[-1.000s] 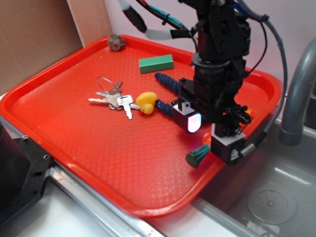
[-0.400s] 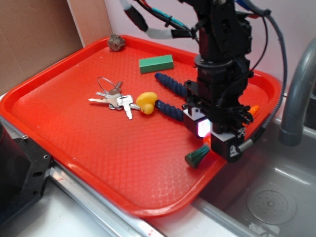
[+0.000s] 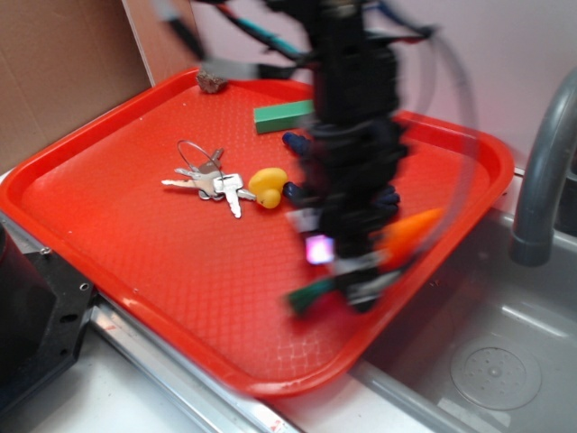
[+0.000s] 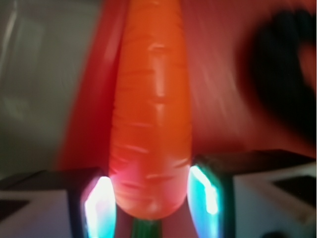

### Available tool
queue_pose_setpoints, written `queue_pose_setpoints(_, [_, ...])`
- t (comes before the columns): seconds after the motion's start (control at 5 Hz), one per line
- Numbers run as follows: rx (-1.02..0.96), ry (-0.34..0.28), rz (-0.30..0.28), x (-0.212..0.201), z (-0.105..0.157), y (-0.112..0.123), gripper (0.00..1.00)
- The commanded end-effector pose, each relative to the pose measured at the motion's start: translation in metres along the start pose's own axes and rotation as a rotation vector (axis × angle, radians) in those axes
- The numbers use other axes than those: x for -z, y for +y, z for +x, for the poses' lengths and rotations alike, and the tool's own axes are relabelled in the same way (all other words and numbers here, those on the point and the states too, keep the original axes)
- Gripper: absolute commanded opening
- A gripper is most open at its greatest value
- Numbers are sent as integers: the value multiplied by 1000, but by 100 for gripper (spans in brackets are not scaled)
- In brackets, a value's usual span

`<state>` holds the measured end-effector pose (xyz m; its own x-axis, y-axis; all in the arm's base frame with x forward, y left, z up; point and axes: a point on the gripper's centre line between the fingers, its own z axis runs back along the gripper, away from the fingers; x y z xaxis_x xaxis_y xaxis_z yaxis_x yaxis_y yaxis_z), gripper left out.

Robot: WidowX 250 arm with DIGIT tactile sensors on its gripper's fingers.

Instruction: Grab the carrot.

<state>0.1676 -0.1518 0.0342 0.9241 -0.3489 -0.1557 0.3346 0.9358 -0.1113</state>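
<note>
The carrot is a glossy orange cone with a dark green stem stub. It lies crosswise in my gripper just above the right part of the red tray. Arm and carrot are motion-blurred in the exterior view. In the wrist view the carrot fills the middle, its thick end between my two glowing fingers. The gripper is half open and opening, one pad on each side of it. The tip points away from me, over the tray floor.
On the tray lie a key bunch, a yellow rubber duck, a green block, a blue twisted rope and a brown lump. A steel sink and faucet are to the right. Cardboard stands at the left.
The arm has swung left from the tray's right edge and is now blurred. The carrot has moved with it, stem end shifting left.
</note>
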Motion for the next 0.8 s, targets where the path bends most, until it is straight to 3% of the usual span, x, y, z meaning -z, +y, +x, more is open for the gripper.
queue_pose_setpoints(0.0, [-71, -165, 17, -45, -59, 46, 70])
queue_pose_setpoints(0.2, [-24, -162, 12, -35, -50, 48, 100])
queue_pose_setpoints(0.4, [-20, -138, 5, -26, -41, 48, 100])
queue_pose_setpoints(0.6, [45, -133, 49, -19, -48, 50, 100])
